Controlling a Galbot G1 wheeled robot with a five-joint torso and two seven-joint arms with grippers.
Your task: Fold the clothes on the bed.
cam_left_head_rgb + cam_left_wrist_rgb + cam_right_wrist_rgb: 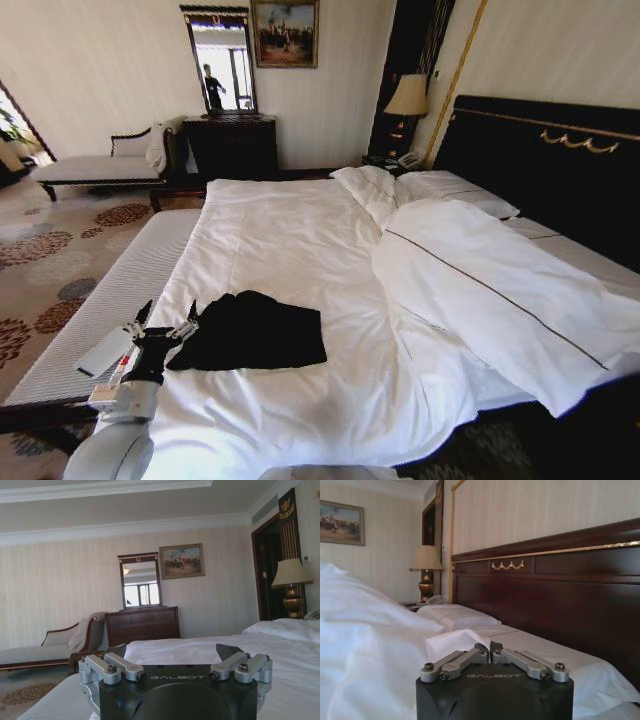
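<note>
The left gripper [166, 318] has two thin dark fingers on silver metal linkages, mounted above a black wrist and a rounded pale grey arm segment. Up close, the left gripper [172, 652] has a matte black housing printed "GALBOT" in pale letters, with silver link bars and dark screws. The right gripper [490, 647] has the same black housing, lettering and silver links.

Flat open sheet lies all around the T-shirt [252, 332] on the bed [290, 240], so access from the foot and the middle is free. The heaped duvet [480, 290] rises to the right, with the headboard [560, 170] behind it. The left gripper [165, 322], fingers spread, sits at the shirt's left edge.
</note>
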